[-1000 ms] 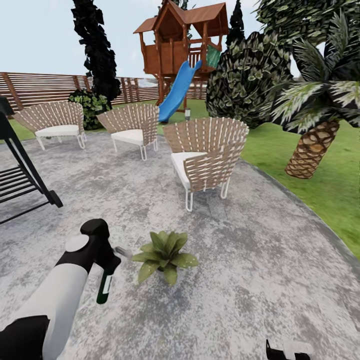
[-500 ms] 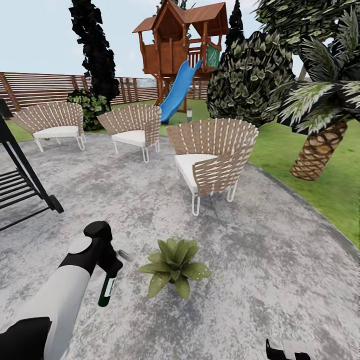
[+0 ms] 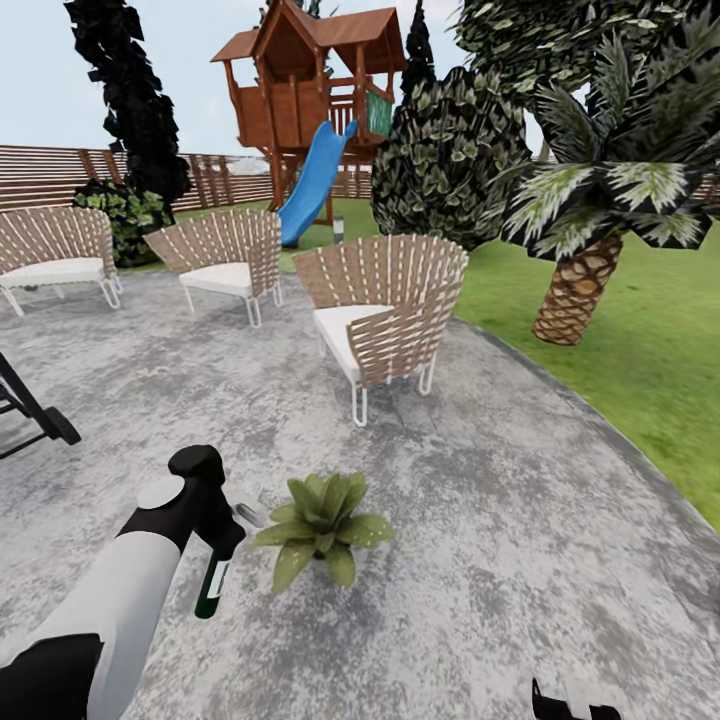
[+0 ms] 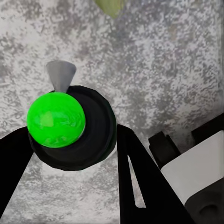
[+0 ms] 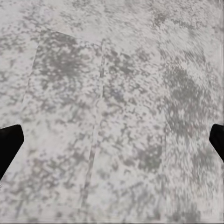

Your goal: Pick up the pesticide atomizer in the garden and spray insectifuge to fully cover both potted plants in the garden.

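My left gripper (image 3: 222, 540) is shut on the pesticide atomizer (image 3: 212, 585), a slim dark green bottle hanging below the fingers, its pale grey trigger head (image 3: 247, 514) pointing at the plant. One potted plant (image 3: 320, 520), a low rosette of green leaves, sits on the stone patio (image 3: 520, 520) just right of the nozzle. In the left wrist view the atomizer (image 4: 56, 119) sits between the black fingers (image 4: 137, 177), and a leaf tip (image 4: 109, 5) shows beyond the nozzle. My right gripper (image 5: 112, 144) is open over bare patio stone. The second potted plant is out of view.
Three woven chairs stand on the patio, the nearest (image 3: 385, 310) just behind the plant, two more (image 3: 225, 265) (image 3: 55, 255) farther left. A black frame foot (image 3: 30, 415) is at the left. Lawn (image 3: 640, 370), a palm (image 3: 580, 290), bushes, a playhouse slide (image 3: 310, 190) and fence lie beyond.
The whole picture has slid left, so the camera has turned right. The left arm and the bottle keep their place in the view; the plant stays beside the nozzle.
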